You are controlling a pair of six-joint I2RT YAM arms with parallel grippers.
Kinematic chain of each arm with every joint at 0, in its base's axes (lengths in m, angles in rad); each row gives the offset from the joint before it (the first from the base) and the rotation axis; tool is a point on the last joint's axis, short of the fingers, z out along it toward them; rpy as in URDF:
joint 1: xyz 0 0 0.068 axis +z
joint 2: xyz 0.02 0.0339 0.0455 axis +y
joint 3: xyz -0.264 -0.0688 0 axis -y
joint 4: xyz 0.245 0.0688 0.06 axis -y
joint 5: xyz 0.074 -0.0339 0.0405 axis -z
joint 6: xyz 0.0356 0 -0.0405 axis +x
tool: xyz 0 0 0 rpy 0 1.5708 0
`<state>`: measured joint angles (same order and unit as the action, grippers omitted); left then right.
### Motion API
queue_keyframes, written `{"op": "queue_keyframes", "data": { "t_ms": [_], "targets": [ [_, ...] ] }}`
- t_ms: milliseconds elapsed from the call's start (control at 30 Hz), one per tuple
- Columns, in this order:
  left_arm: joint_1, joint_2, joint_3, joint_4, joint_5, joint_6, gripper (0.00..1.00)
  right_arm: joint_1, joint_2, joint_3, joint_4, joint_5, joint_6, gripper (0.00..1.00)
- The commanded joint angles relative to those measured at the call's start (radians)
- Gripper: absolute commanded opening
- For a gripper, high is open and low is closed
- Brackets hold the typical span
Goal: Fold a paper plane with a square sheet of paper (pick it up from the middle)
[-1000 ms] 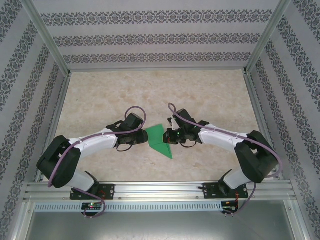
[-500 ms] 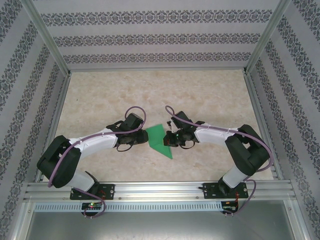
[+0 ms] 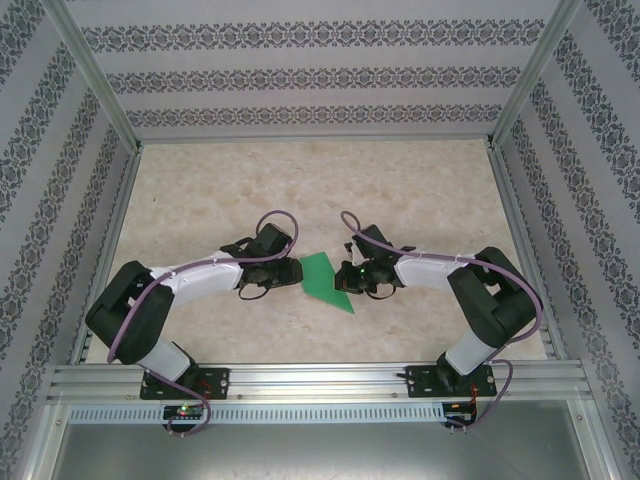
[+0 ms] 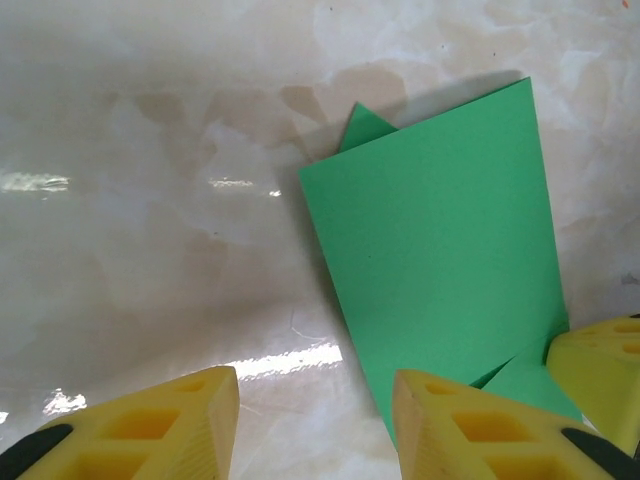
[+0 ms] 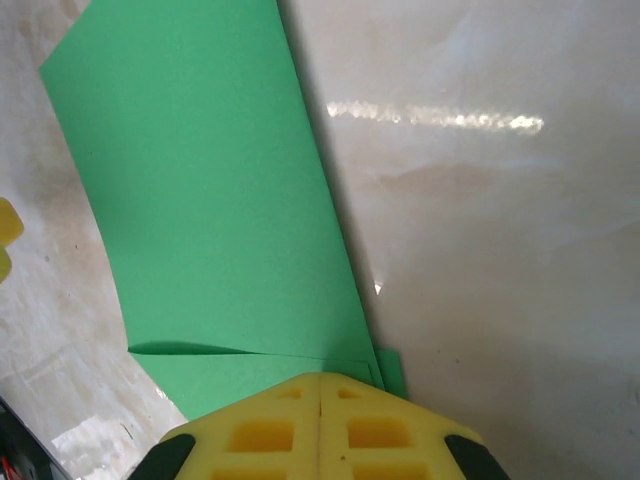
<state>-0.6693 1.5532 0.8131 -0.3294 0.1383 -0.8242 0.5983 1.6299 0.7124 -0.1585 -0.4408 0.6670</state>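
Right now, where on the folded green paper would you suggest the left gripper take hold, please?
Probably the long edge facing the left gripper, approached low from the left. The green paper lies flat, so only an edge offers a pinch, and the shut right gripper occupies the opposite side.

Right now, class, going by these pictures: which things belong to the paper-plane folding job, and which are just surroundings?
Part of the job:
green paper sheet, partly folded
left gripper, open beside it
right gripper, shut at the sheet's edge

Just there:
marbled tabletop
patterned walls
aluminium frame
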Motion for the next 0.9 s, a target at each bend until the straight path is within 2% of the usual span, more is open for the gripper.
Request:
{"op": "queue_keyframes", "data": {
  "t_ms": [0, 333, 433, 567, 667, 867],
  "targets": [
    [-0.01, 0.016, 0.024, 0.035, 0.038, -0.015, 0.46, -0.021, 0.024, -0.03, 0.082, -0.018, 0.037, 0.06],
    [-0.042, 0.035, -0.033, 0.193, 0.11, -0.208, 0.49, -0.041, 0.036, -0.088, 0.183, -0.042, 0.094, 0.06],
    [-0.06, 0.041, -0.039, 0.19, 0.094, -0.252, 0.49, -0.045, 0.039, -0.092, 0.185, -0.041, 0.097, 0.06],
    [-0.099, 0.019, -0.048, 0.126, 0.003, -0.331, 0.51, -0.046, 0.042, -0.104, 0.203, -0.038, 0.111, 0.06],
    [-0.132, 0.015, -0.077, 0.196, -0.02, -0.388, 0.53, -0.046, 0.048, -0.11, 0.219, -0.038, 0.121, 0.07],
    [-0.149, 0.041, -0.079, 0.267, -0.026, -0.414, 0.51, -0.047, 0.056, -0.117, 0.243, -0.04, 0.135, 0.06]
  ]
}}
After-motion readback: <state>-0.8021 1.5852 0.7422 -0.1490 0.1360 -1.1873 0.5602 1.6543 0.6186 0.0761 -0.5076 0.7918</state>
